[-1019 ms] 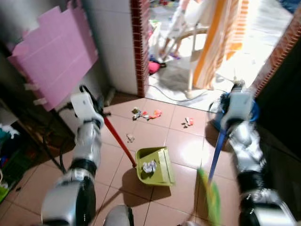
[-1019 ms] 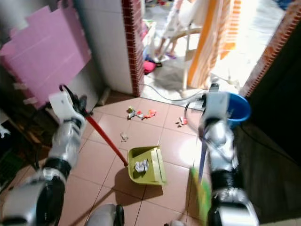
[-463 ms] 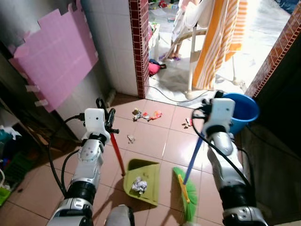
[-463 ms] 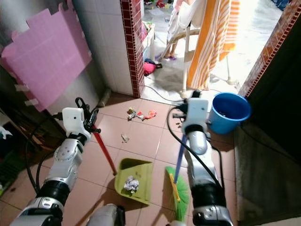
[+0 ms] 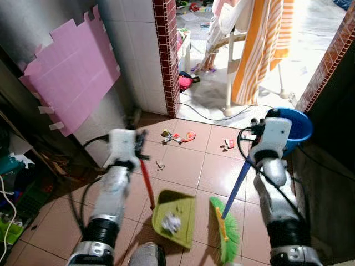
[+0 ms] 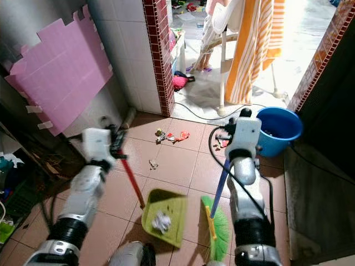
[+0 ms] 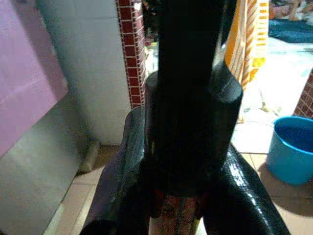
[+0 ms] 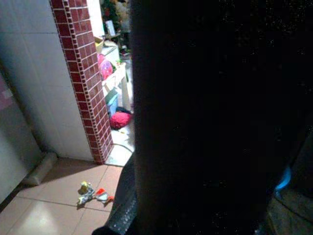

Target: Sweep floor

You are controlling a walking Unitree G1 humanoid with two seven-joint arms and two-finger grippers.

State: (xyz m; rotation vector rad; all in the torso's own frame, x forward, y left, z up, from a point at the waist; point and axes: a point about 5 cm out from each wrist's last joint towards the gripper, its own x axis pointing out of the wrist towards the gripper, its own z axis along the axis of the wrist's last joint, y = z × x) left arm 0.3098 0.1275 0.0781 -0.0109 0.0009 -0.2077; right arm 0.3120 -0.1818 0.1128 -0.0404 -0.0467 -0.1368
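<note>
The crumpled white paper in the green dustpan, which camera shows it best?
The right eye view: the crumpled white paper lies unobstructed in the green plastic dustpan. The left eye view shows it blurrier, and both wrist views look elsewhere.

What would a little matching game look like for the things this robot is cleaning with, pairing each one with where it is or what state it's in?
Things:
1. dustpan
2. broom
3. bucket
4. scraps

Places or states:
A. blue, standing by the doorway on the robot's right
B. green bristles down on the tiles, blue handle held by the right claw
C. lying on the tiles near the brick pillar
D. crumpled paper inside, red handle held by the left claw

Pairs: 1-D, 2-B, 3-A, 4-C
</note>
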